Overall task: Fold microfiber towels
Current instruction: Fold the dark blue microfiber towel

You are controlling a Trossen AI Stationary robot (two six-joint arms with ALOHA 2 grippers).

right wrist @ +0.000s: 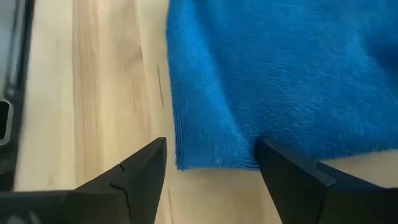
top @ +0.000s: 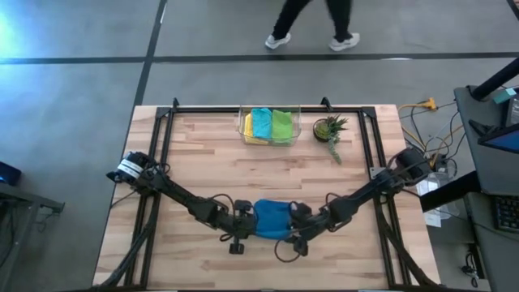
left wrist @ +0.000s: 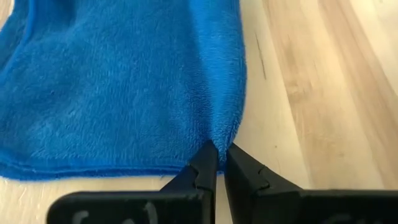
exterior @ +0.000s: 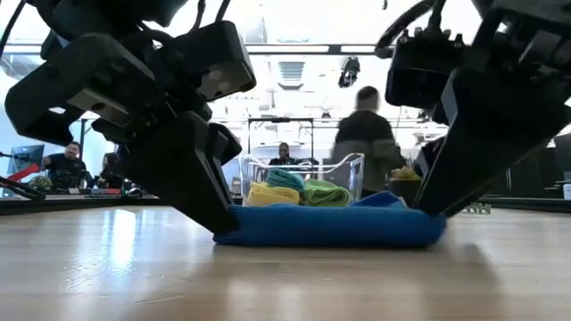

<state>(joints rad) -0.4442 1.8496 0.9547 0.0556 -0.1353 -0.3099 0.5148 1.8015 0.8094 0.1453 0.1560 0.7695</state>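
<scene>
Three folded towels sit in the clear bin; blue towel remains unfinished; left gripper pinches its edge; right gripper stands apart.

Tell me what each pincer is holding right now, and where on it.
The left pincer is pinching the blue towel at its edge. The right pincer is open at the opposite edge, holding nothing.

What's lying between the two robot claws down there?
The blue towel, in the high view: the left gripper pinches one edge, the right gripper stands open at the other.
</scene>
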